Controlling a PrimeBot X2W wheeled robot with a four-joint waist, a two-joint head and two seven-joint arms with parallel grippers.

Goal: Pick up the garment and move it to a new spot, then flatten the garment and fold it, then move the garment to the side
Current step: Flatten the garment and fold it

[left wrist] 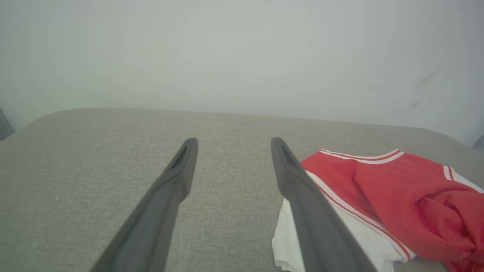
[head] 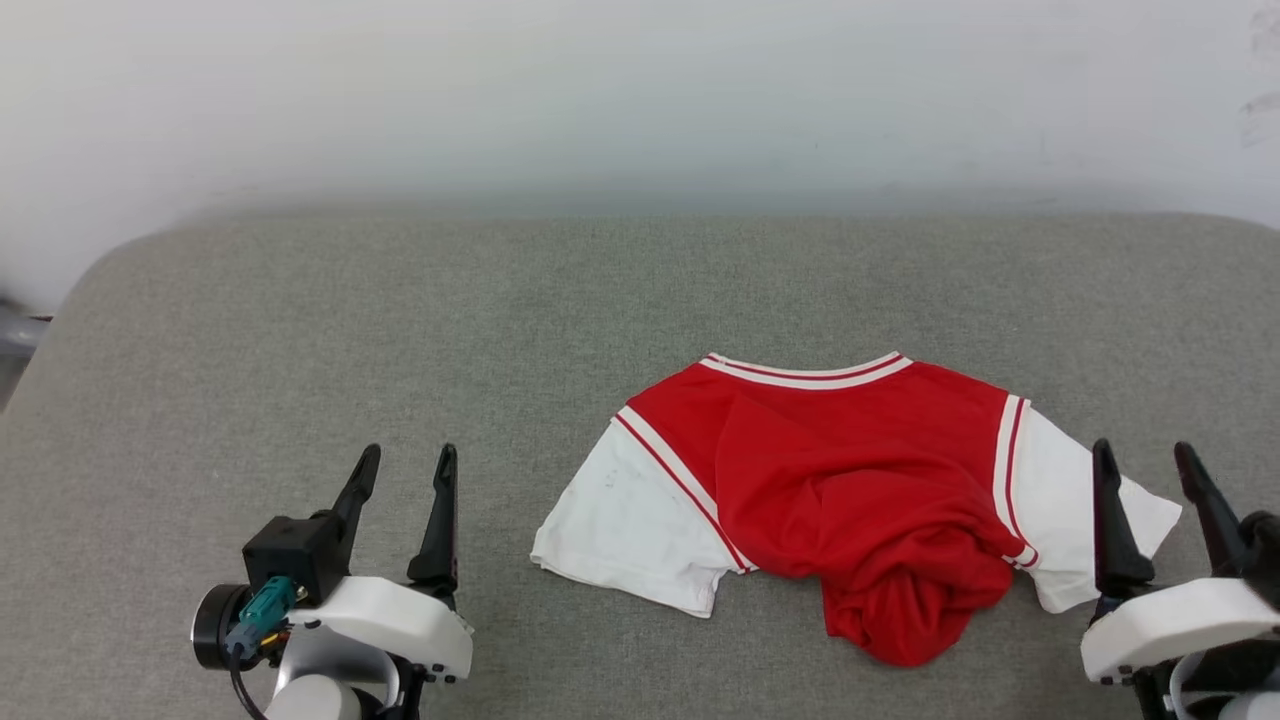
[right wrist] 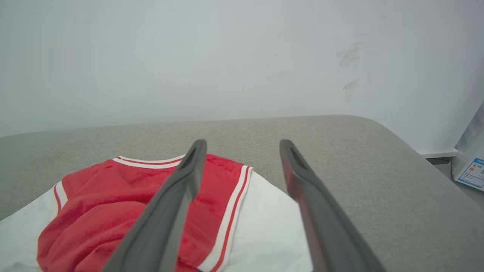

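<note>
The garment [head: 850,470], a red jersey T-shirt with white sleeves and striped trim, lies crumpled on the grey padded surface, right of centre. Its red body is bunched into a lump at the near edge, and no number shows. My left gripper [head: 405,470] stands open at the lower left, well clear of the garment's left sleeve. My right gripper [head: 1145,465] is open at the lower right, its fingers over the right sleeve's edge with nothing between them. The left wrist view shows the garment [left wrist: 378,196] beside the open fingers; the right wrist view shows the garment [right wrist: 121,204] below the open fingers.
The grey padded surface [head: 300,330] has rounded far corners and stands against a pale wall [head: 640,90]. Bare surface spreads to the left of and behind the garment. In the right wrist view a white box with a blue label [right wrist: 470,170] sits past the surface's right edge.
</note>
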